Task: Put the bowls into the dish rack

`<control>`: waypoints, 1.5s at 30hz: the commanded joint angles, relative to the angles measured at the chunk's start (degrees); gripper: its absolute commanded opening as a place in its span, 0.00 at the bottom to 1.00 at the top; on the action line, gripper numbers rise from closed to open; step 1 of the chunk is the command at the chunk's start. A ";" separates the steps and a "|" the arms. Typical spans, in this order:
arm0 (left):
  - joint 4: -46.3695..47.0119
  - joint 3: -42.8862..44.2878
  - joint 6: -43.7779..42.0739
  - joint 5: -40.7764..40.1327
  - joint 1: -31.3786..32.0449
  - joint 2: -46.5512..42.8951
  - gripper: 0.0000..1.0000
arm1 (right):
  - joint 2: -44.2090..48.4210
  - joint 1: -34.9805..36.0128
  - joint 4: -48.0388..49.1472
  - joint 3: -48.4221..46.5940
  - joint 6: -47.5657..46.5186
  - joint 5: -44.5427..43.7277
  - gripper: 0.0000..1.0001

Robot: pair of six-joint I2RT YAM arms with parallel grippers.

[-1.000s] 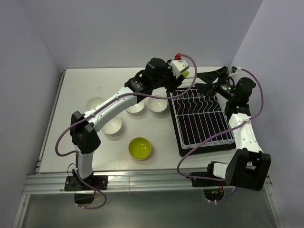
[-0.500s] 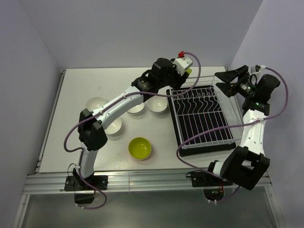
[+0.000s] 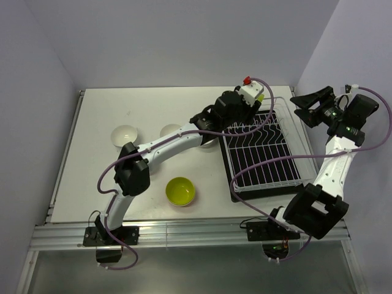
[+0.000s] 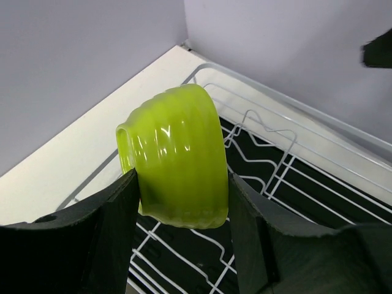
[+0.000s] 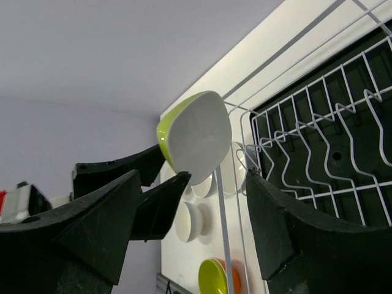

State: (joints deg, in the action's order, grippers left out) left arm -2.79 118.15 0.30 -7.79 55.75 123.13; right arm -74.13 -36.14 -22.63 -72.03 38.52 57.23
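Lime bowl clamped by its sides between my left gripper fingers, tipped on edge, rim toward 3 o'clock in wrist view. Beneath it: wavy prongs of dish rack, no contact I can see. Top view: held bowl over rack's 11 o'clock corner. My right gripper has fingers wide apart, nothing between them, raised off rack's 2 o'clock. Second lime bowl on table at rack's 8 o'clock. White bowl and second white bowl out at 10 o'clock.
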 commanded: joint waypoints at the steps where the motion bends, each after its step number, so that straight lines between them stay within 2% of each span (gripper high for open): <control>1: 7.27 -1.25 1.90 -4.07 -0.55 -4.83 0.00 | 4.51 0.19 5.04 2.93 4.44 -0.80 0.76; 4: 8.06 -3.53 1.11 -4.60 -0.46 -5.88 0.00 | 6.80 1.85 9.18 4.35 7.71 -2.73 0.74; 8: 9.28 -6.34 -1.77 -4.78 -0.38 -7.02 0.00 | 8.12 6.06 6.38 1.20 3.15 -9.14 0.76; 11: 13.14 -10.90 -5.03 -5.13 -0.11 -9.31 0.00 | 7.34 9.49 1.73 -3.54 -0.81 -13.89 0.77; 14: 16.40 -16.51 -9.33 -4.95 0.24 -12.81 0.00 | 3.92 11.79 -9.40 -11.10 -4.23 -20.04 0.76; 18: 32.70 -29.53 -26.01 -3.02 1.91 -18.97 0.00 | 1.88 13.03 -14.45 -15.86 -5.74 -18.39 0.76; 20: 38.01 -35.93 -32.52 -1.62 3.31 -21.69 0.00 | 2.23 13.03 -15.42 -16.74 -6.44 -16.11 0.77; 21: 42.64 -37.88 -38.47 -0.31 3.58 -22.40 0.00 | 2.23 13.03 -16.12 -17.61 -8.01 -12.88 0.78; 29: 59.27 -53.52 -64.06 4.97 3.93 -26.89 0.00 | -2.42 16.97 -32.71 -25.17 -20.84 -4.06 0.84; 32: 64.90 -58.27 -69.88 7.08 3.93 -27.24 0.00 | -2.16 19.87 -34.14 -24.83 -22.43 -4.23 0.86; 34: 67.11 -60.04 -71.74 7.26 3.93 -27.59 0.00 | -1.64 21.72 -35.37 -24.04 -24.63 -6.24 0.98; 40: 71.95 -64.36 -77.55 11.65 4.02 -27.94 0.00 | -0.40 27.87 -35.11 -21.49 -25.78 -8.10 1.00; 45: 72.31 -65.24 -80.19 13.42 4.02 -28.21 0.00 | -0.23 31.91 -33.80 -20.70 -25.96 -13.72 1.00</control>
State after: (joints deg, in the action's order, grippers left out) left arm 63.00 52.64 -76.18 2.48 59.66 98.37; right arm -76.23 -6.44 -57.25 -93.23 13.91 47.11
